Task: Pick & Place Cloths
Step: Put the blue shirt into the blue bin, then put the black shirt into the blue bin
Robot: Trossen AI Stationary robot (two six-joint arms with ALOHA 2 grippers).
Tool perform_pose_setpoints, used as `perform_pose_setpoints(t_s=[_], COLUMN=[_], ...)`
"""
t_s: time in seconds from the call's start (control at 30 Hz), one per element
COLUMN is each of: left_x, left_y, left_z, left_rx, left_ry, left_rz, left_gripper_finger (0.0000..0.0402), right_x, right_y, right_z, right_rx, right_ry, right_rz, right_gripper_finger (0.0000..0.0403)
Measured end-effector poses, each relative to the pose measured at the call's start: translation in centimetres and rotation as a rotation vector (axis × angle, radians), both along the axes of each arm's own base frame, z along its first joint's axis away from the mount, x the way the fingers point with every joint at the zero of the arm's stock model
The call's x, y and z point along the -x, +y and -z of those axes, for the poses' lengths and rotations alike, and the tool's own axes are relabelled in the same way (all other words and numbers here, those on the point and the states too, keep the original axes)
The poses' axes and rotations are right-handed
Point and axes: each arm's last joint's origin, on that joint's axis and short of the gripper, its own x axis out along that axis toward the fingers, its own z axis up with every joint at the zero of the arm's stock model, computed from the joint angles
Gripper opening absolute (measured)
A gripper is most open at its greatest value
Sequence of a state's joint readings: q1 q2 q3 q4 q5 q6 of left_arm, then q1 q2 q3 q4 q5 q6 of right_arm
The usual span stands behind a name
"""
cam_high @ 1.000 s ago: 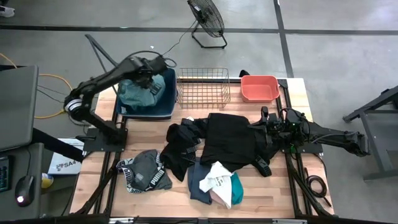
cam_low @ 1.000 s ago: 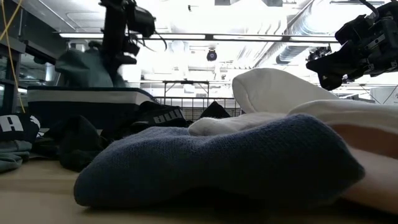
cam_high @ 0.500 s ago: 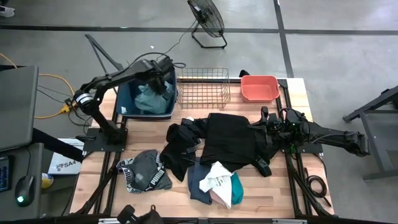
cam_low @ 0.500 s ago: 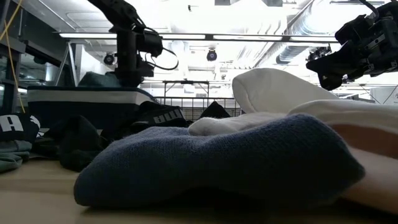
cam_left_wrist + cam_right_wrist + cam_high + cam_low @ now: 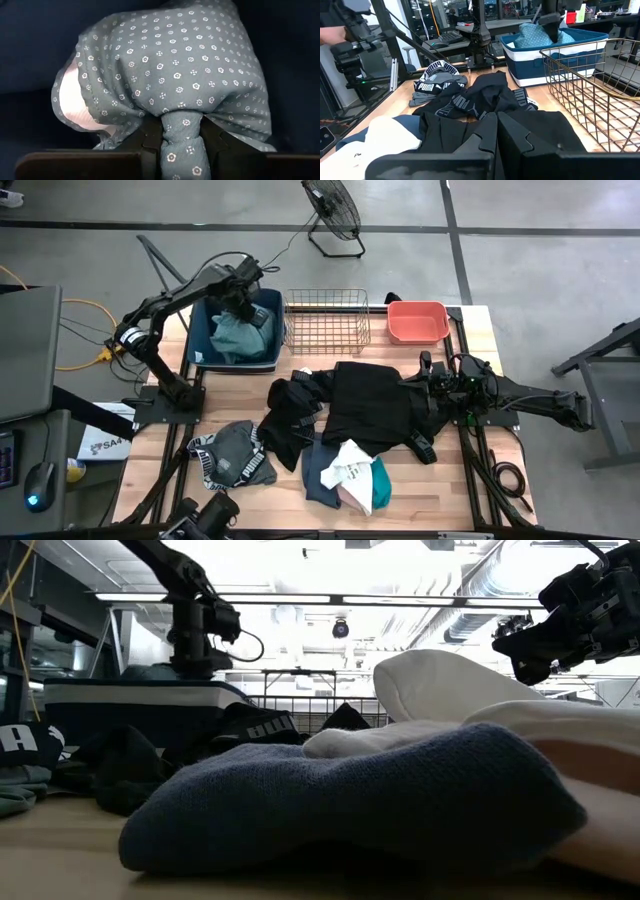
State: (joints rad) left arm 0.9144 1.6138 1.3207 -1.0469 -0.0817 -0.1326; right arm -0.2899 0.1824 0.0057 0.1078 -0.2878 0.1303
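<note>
My left gripper (image 5: 247,304) (image 5: 181,131) reaches down into the blue tub (image 5: 200,352) at the table's far left and is shut on a teal-grey dotted cloth (image 5: 235,335) (image 5: 170,75). My right gripper (image 5: 425,375) (image 5: 495,125) is shut and raised above the right side of a black shirt (image 5: 370,405) that lies spread on the table; it touches nothing. A black Puma garment (image 5: 290,415), a grey Puma piece (image 5: 235,452) and a slate, white, teal and pink pile (image 5: 350,472) lie flat nearer me. My left gripper pinches a gathered bunch of the dotted cloth (image 5: 181,150) between its two fingers, coming from above and pointing down. The cloth is bunched into several layers at the pinch. The rest of it balloons out beyond the fingers inside the tub, slack.
A wire mesh basket (image 5: 325,320) stands right of the blue tub, and a coral tub (image 5: 417,321) sits at the far right corner. Bare wood shows along the table's near left edge (image 5: 160,480). A fan (image 5: 335,210) stands on the floor beyond the table.
My left gripper has come down into the blue tub, still shut on the dotted cloth. The cloth hung raised above the tub's rim a second ago; now it has sunk inside the tub. My right arm has kept still.
</note>
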Motion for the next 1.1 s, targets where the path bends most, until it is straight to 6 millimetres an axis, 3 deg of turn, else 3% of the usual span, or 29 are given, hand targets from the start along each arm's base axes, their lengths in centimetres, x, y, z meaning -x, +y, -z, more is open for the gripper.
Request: perform_pose_setpoints(t_s=[0.23,0.57,0.73,0.93,1.1], left_x=[0.8,0.9,0.9,1.4,2.8], left_y=[-0.1,-0.2,-0.1,-0.8,-3.0], left_z=[2.8,2.6,0.0,-3.7,-6.8], left_rx=[0.04,0.033,0.026,-0.037,-0.078], left_ry=[-0.013,0.032,0.024,-0.023,-0.129], left_rz=[0.009,0.002,0.002,0.006,0.052], left_gripper_finger=[0.0073,0.0267,0.0311,0.0313,0.0312], right_x=[0.0,0.0,0.0,0.0,0.0], right_y=[0.0,0.0,0.0,0.0,0.0], right_z=[0.0,0.0,0.0,0.0,0.0], right_rx=[0.0,0.0,0.0,0.0,0.0], right_ry=[0.0,0.0,0.0,0.0,0.0], right_rz=[0.0,0.0,0.0,0.0,0.0], right_gripper_finger=[0.0004,0.0004,0.0004,0.0004,0.0004])
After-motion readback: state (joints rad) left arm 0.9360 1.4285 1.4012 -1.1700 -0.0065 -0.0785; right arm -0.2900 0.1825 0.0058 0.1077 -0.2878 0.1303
